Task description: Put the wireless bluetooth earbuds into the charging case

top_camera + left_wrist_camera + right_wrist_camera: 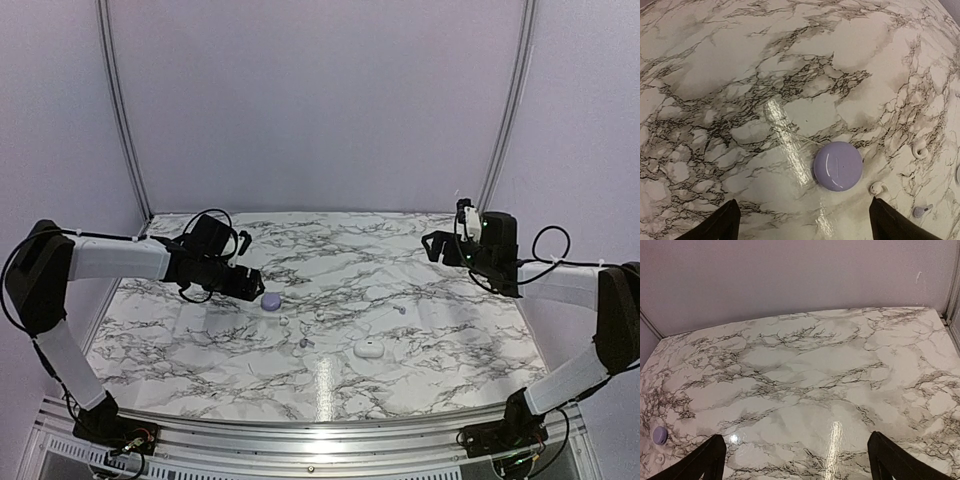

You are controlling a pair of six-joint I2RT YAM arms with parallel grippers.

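Jaws spread, empty, on your left gripper (803,212) and right gripper (795,450) — use left, nearer: round lilac plastic case (838,166) just ahead, whitish pebble earbud (877,188) beside it.

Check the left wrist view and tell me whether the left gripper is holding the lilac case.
No, the lilac case lies on the table, untouched, beyond the fingertips of the open left gripper.

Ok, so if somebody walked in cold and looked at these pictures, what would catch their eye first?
The black-veined marble tabletop grabs the eye first, showing in every view. Next comes the round lilac case left of centre, with the left hand open just beside it, and a white case nearer the front edge. The tiny earbuds scattered between them are easy to miss.
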